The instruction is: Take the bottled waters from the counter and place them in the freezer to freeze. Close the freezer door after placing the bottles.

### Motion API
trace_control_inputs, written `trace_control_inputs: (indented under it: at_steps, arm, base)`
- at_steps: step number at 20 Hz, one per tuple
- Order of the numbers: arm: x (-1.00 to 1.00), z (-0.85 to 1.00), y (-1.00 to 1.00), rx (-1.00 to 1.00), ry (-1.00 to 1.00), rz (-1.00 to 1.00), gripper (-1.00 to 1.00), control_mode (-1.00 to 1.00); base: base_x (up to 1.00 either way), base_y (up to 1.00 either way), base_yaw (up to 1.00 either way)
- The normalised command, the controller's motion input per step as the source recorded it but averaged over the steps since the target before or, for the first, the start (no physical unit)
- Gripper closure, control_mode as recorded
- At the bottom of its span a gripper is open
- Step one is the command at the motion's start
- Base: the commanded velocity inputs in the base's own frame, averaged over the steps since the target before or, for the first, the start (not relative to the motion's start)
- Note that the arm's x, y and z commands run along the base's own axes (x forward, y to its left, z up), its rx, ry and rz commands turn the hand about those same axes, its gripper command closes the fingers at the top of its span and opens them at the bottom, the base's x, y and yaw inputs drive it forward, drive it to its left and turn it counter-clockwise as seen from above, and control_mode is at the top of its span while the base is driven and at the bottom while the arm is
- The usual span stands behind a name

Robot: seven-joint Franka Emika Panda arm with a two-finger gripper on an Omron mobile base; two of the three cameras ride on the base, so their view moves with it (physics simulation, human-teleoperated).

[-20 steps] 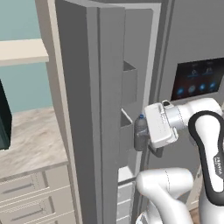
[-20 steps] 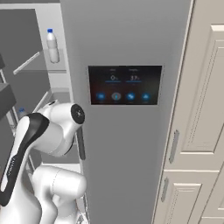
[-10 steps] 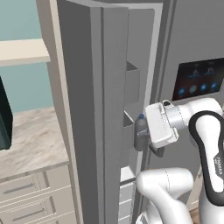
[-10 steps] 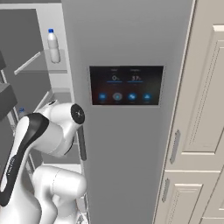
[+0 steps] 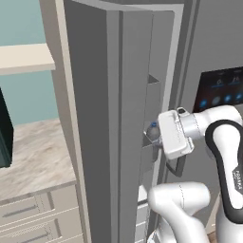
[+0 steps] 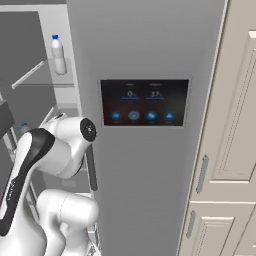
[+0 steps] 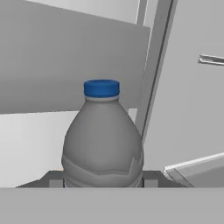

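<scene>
Between the gripper [image 7: 103, 183] fingertips, the grey bottle [image 7: 103, 140] stands upright with its blue cap up; the jaws are closed on its middle. From the left base camera, the bottle [image 5: 153, 132] is at the freezer opening, just beside the inner bins of the freezer door [image 5: 102, 118], which stands open. The white bottle [image 6: 58, 54] already stands upright on an upper shelf inside the freezer [image 6: 45, 100]. The counter [image 5: 33, 156] lies well apart to the left. Hazards from this position: the bottle or hand may strike a door bin or shelf edge during insertion, because clearance looks tight; a release above an uneven surface may tip the bottle; a fallen bottle may block the door from closing.
</scene>
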Motion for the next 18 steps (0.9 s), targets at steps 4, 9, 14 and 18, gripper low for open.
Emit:
trace_control_inputs:
  at_steps: [4,9,14,18]
  arm:
    - [-0.34,0.75,0.00,0.00,-0.10,-0.12,1.00,-1.00]
    - [-0.26,0.90,0.00,0.01,-0.11,-0.15,1.00,-1.00]
    - [-0.11,0.94,-0.09,0.11,-0.03,-0.11,1.00,-1.00]
    - [0.00,0.92,-0.14,0.21,0.01,-0.06,1.00,-1.00]
  base:
    - [0.00,0.00,0.00]
    - [0.00,0.00,0.00]
    - [0.00,0.00,0.00]
    - [0.00,0.00,0.00]
